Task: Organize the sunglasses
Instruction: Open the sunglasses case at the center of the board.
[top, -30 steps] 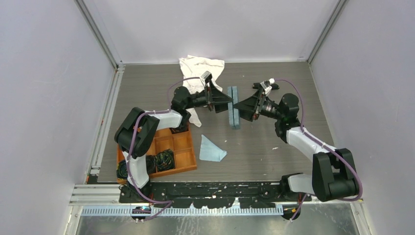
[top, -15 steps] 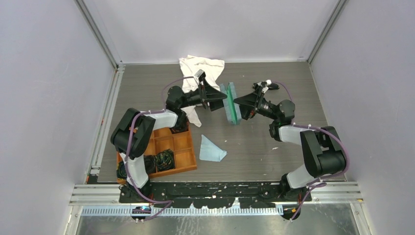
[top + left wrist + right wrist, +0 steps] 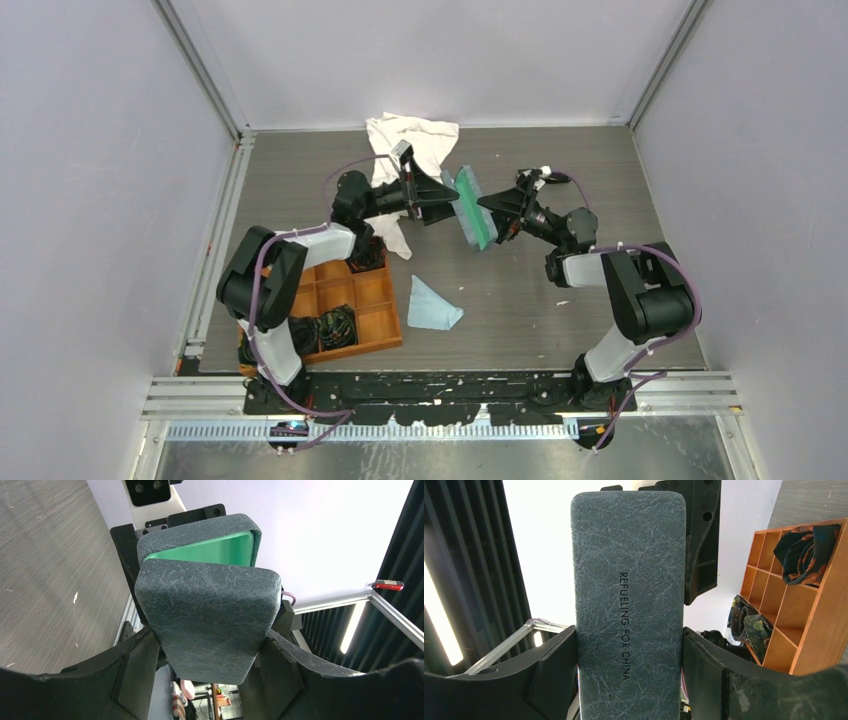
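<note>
Both arms have the grey-blue glasses case (image 3: pixel 470 208) lifted off the worktop (image 3: pixel 600 160) between them. Left tool (image 3: pixel 447 203) is clamped on one half, right tool (image 3: pixel 490 207) on the other, and the green lining is showing. Honestly can't tell where the sunglasses are.

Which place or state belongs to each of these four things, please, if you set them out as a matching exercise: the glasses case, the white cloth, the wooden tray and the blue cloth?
Things:
1. glasses case
2. white cloth
3. wooden tray
4. blue cloth

Places or states:
A. crumpled at the far edge of the table
B. lying on the table just right of the tray in the top view
C. held in both arms' jaws, lid ajar, green lining showing
D. at the near left, divided into compartments

Pairs: 1-C, 2-A, 3-D, 4-B
</note>
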Motion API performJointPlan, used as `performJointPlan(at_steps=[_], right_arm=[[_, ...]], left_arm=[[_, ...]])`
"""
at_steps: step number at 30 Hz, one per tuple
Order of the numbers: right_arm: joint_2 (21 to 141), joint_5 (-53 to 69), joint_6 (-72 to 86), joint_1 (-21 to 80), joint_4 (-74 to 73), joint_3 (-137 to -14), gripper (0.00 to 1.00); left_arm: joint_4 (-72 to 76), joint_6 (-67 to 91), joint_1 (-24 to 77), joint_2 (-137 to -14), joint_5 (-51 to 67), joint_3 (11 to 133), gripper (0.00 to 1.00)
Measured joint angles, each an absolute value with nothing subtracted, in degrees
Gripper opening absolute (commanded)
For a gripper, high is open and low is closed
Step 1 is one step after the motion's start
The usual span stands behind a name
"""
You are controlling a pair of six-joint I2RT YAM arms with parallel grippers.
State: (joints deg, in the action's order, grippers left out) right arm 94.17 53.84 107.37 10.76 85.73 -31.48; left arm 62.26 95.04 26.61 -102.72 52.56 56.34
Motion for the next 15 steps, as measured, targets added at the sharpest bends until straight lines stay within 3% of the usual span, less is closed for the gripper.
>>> performJointPlan(at_steps=[15], right_arm=[[96.97,53.19,107.72,8.91,85.3,-29.93,0.9]], left_arm=[[63.48,92.9,23.14,-92.88,54.17,56.05,0.0]])
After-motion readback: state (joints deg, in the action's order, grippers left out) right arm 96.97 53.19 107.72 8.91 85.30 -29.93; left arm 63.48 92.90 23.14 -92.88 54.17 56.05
